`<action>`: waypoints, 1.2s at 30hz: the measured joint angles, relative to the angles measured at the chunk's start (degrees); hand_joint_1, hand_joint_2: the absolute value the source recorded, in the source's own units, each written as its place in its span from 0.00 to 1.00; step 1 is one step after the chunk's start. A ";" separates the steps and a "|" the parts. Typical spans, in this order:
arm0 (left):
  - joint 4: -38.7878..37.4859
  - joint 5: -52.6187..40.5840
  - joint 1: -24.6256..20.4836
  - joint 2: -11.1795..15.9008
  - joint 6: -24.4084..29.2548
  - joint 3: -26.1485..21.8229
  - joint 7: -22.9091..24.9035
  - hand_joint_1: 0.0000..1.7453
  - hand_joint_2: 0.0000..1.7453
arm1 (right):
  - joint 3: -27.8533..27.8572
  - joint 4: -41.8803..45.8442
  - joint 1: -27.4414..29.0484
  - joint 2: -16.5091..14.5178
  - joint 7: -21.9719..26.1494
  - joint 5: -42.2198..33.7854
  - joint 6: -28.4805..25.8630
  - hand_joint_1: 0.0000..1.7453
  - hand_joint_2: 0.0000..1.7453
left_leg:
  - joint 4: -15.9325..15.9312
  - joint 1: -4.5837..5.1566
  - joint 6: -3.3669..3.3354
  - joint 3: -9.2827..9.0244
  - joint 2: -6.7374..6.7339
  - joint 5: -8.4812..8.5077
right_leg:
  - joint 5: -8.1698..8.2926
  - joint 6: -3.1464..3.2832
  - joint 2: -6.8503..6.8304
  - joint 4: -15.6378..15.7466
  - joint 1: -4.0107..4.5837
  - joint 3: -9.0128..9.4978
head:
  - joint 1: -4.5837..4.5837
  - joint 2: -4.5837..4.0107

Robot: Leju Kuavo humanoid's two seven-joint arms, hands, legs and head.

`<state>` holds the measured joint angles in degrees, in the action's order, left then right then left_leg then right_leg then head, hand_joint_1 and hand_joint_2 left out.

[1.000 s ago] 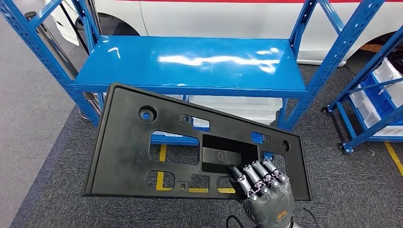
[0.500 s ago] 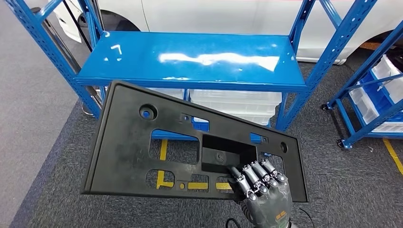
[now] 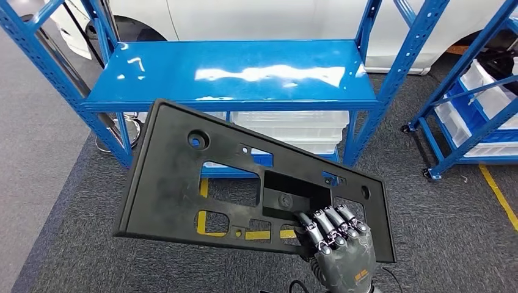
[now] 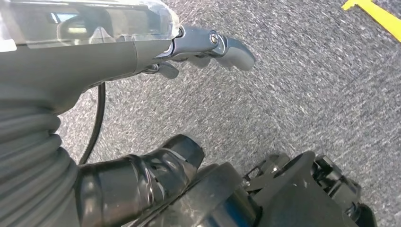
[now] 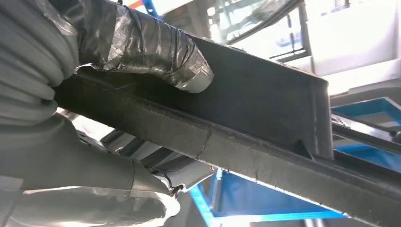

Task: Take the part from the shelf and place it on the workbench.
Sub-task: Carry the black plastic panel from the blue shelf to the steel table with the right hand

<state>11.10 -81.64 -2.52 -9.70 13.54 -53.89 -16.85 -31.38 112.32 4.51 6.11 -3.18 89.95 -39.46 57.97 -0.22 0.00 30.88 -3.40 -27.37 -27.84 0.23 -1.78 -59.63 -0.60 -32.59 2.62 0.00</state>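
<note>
Right hand (image 3: pixel 337 241) grips black plastic panel (image 3: pixel 183 177) by its lower edge (tilted) before blue shelf (image 3: pixel 232 76); left hand (image 4: pixel 198 47) holds nothing, fingers apart.

Place: a vehicle workshop or warehouse is suggested.
Evidence: blue steel shelving (image 3: pixel 226 76), white car body (image 3: pixel 256 18), yellow floor tape (image 3: pixel 498 192).

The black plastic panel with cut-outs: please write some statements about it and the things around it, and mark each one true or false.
1. The right hand holds the black plastic panel with cut-outs by its lower edge. True.
2. The panel lies flat on the blue metal shelf. False: it is held in the air in front of the shelf.
3. Clear plastic bins sit below the shelf's top board. True.
4. The left hand also grips the panel. False: it hangs over grey carpet.
</note>
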 joint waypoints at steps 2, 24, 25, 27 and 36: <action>0.00 0.00 -0.05 0.02 0.03 -0.06 0.02 0.00 1.00 | -0.03 0.03 -0.03 0.01 -0.29 0.00 0.00 1.00 1.00 | 1.50 -0.23 0.63 0.65 0.69 -1.36 | 0.39 0.83 0.61 0.23 -0.11 -0.20 | 0.01 0.00; 0.00 0.00 -0.08 -0.21 0.84 -0.68 -3.11 0.00 1.00 | 2.61 0.21 1.23 -2.11 8.39 -5.68 -0.01 1.00 1.00 | -1.04 -0.73 -1.62 -0.61 0.97 0.05 | -4.11 -2.01 2.05 -13.72 -0.56 -7.79 | 0.30 0.00; 0.00 0.00 -0.09 -0.26 0.83 -0.68 -3.11 0.00 1.00 | 3.09 0.24 1.49 -2.49 9.44 -6.23 -0.01 1.00 1.00 | -0.89 -0.75 -1.42 -0.67 0.49 -0.10 | -2.11 -2.05 1.45 -10.00 -0.67 -5.71 | 0.30 0.00; 0.00 0.00 -0.12 -0.31 0.83 -0.68 -3.12 0.00 1.00 | 4.18 0.36 1.97 -3.58 12.02 -7.66 -0.01 1.00 1.00 | -0.44 -0.55 -0.80 -0.70 -0.22 -0.53 | 0.26 -1.61 -0.42 -2.72 -0.45 -1.88 | 0.29 0.00; 0.00 0.00 -0.37 -0.31 0.87 -0.72 -3.24 0.00 1.00 | 13.04 0.67 6.02 -12.38 32.80 -20.39 -0.01 1.00 1.00 | 11.62 -0.70 1.48 4.19 2.39 -8.12 | 1.13 1.40 1.98 0.20 -0.14 -1.40 | 0.14 0.00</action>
<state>11.10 -81.64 -2.89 -10.01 14.41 -54.62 -20.09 -18.33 112.99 10.53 -6.27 29.62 69.55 -39.47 69.59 -0.93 1.48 35.07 -1.01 -35.49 -26.71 1.64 0.20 -59.43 -0.74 -33.98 2.76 0.00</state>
